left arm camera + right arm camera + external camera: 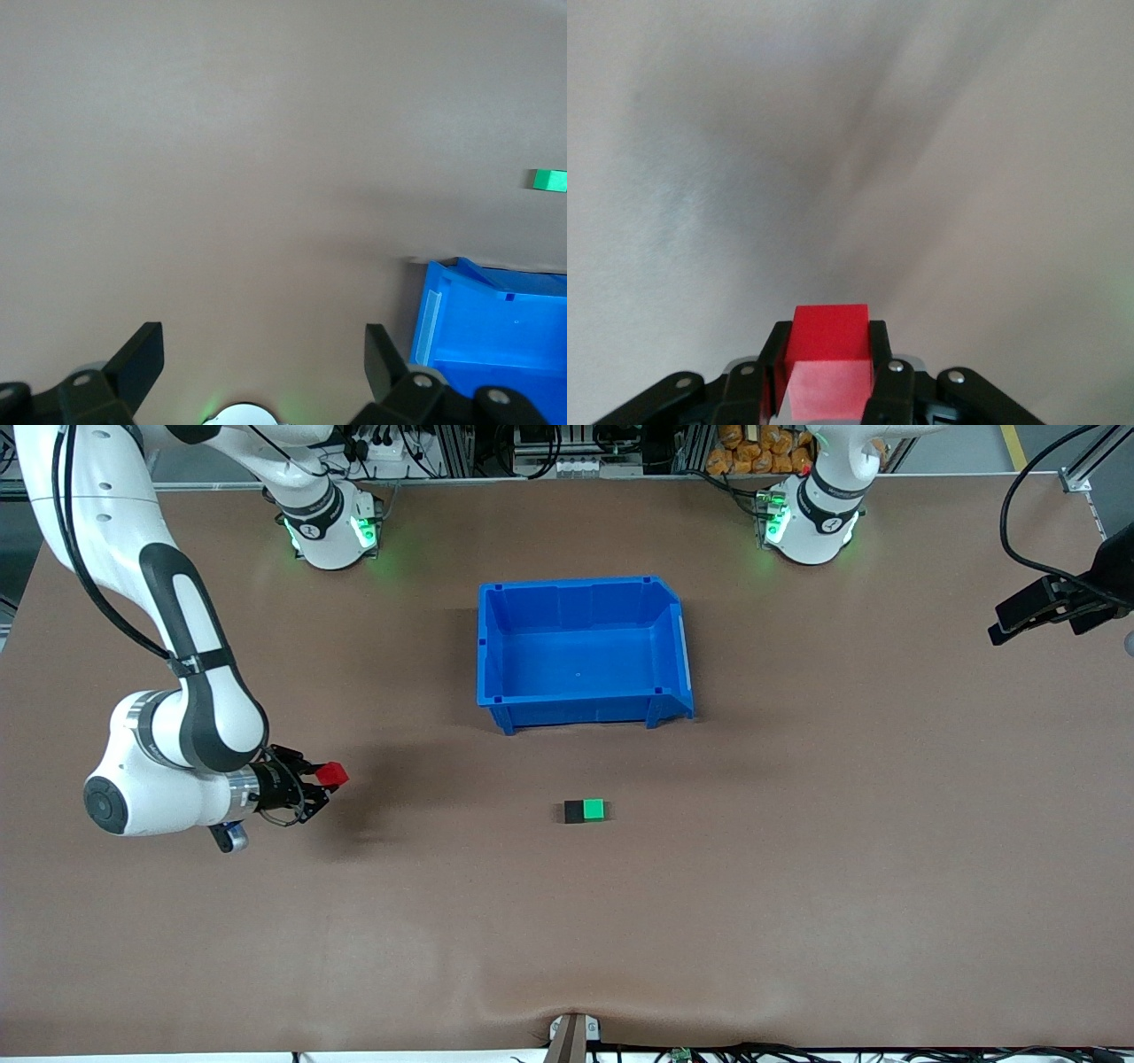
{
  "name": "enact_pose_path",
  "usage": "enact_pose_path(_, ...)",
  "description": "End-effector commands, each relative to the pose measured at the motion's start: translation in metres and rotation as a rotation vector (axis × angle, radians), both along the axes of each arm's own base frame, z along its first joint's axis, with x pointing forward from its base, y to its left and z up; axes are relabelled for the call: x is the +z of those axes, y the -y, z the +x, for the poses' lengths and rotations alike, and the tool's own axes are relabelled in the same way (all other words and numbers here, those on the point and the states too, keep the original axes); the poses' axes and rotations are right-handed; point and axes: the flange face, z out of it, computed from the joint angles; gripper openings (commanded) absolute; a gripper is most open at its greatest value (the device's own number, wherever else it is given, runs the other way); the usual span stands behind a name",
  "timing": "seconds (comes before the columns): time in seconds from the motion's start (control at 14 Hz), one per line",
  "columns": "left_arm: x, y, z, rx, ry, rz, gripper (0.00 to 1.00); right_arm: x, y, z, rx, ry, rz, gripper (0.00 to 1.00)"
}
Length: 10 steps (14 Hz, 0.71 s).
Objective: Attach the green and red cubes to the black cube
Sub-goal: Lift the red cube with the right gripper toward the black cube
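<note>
Held aloft at the right arm's end of the table: the right gripper [321, 784], fingers clamped on the red cube [333, 774], over bare table [177, 957] well apart from anything else; same grip plain in the right wrist view, red cube [828, 359] pinched between both fingers [879, 350]. Toward the middle, sat flat on the table: the black cube [574, 810] with the green cube [594, 809] touching its side toward the left arm's end, both nearer to the front camera than the blue bin [496, 646]. Judged as half done, green already joined, red in carriage. Next called for: carrying red across, lowering it level, pressing it squarely against the black cube's free side without shoving the pair. Waited high toward the left arm's end of the table: the left gripper [264, 354], fingers wide apart, empty.
</note>
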Motion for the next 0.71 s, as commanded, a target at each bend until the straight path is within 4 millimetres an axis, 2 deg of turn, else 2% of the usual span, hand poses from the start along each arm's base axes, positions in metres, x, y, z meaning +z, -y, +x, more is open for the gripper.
enact_pose_path(0.0, 0.003, 0.001, -0.009, -0.015, -0.004, -0.017, 1.00, 0.010, -0.014, 0.001, -0.049, 0.010, -0.004, 0.00)
enact_pose_path(0.29, 0.001, 0.001, -0.012, -0.016, -0.030, -0.016, 1.00, 0.013, -0.034, 0.001, -0.092, 0.007, 0.025, 0.00)
enact_pose_path(0.64, 0.003, 0.000, -0.016, -0.013, -0.041, -0.016, 1.00, 0.013, -0.039, 0.002, -0.126, 0.008, 0.040, 0.00)
